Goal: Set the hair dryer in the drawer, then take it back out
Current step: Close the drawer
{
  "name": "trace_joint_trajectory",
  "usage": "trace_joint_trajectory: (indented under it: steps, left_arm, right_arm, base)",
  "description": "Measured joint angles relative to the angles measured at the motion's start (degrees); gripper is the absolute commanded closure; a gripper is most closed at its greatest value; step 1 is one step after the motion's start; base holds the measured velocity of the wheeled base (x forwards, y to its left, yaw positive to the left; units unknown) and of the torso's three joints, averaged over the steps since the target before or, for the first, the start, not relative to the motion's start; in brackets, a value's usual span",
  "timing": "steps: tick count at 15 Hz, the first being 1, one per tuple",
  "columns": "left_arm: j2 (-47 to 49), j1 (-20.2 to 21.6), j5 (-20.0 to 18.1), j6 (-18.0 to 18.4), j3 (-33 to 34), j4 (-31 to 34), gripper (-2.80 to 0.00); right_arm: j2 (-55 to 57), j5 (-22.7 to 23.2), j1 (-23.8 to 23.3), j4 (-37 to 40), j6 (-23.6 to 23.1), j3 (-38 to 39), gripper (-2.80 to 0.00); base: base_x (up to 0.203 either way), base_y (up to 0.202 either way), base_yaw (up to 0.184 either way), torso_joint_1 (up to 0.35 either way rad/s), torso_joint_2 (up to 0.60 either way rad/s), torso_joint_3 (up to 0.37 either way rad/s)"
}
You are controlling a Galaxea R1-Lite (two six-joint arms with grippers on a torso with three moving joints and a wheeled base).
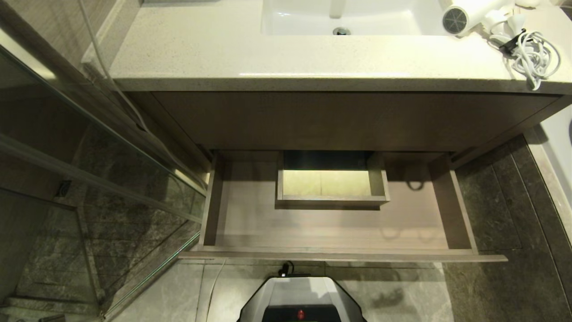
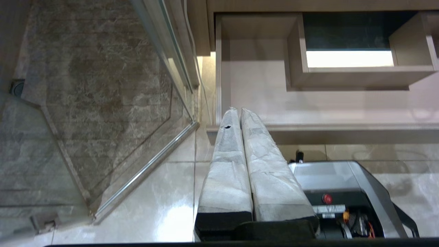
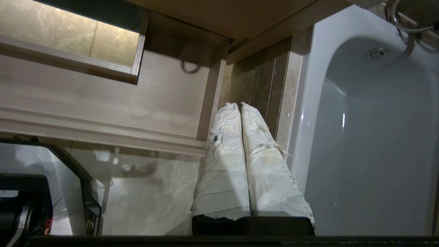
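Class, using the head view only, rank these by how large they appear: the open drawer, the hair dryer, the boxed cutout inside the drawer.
1. the drawer, by far the widest.
2. the boxed cutout.
3. the hair dryer, though the picture's edge cuts it off and it lies farther away, so its rank is less sure.

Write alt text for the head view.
A wide wooden drawer stands pulled open and empty below a pale vanity counter, with a boxed cutout at its back. A white hair dryer lies with its coiled cord on the counter's right end, beside the sink. No gripper shows.
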Motion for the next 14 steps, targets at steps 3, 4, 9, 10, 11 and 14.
trace_joint_trajectory:
  steps: [3,4,9,10,11,14]
  left_arm:
    - [0.0,0.1,0.0,0.0,0.0,0.0,0.0]
    - [0.0,0.1,0.0,0.0,0.0,0.0,0.0]
    - [0.0,0.1,0.0,0.0,0.0,0.0,0.0]
    - [0.0,0.1,0.0,0.0,0.0,0.0,0.0]
    - [0.0,0.1,0.0,0.0,0.0,0.0,0.0]
    - [0.0,0.0,0.0,0.0,0.0,0.0,0.0]
  right_arm:
    - [-0.1,0.0,0.0,0.0,0.0,0.1,0.0]
    - [-0.2,-0.1,0.0,0.1,0.0,0.0,0.0]
    - [-0.7,0.0,0.1,0.1,0.0,0.4,0.0]
    - [-0.9,0.0,0.1,0.1,0.0,0.6,0.0]
    - [-1.2,0.0,0.1,0.1,0.0,0.8,0.0]
    - [-1.8,0.0,0.1,0.1,0.0,1.4,0.0]
  base:
    - [0.0,0.0,0.0,-0.22,-0.06,-0.253]
    - [0.0,0.0,0.0,-0.253,0.26,0.002]
    - [0.0,0.0,0.0,-0.199,0.33,0.103]
    - [0.0,0.0,0.0,-0.198,0.34,0.142]
    - [0.0,0.0,0.0,-0.208,0.36,0.147]
    - [0.0,0.0,0.0,-0.223,0.37,0.149]
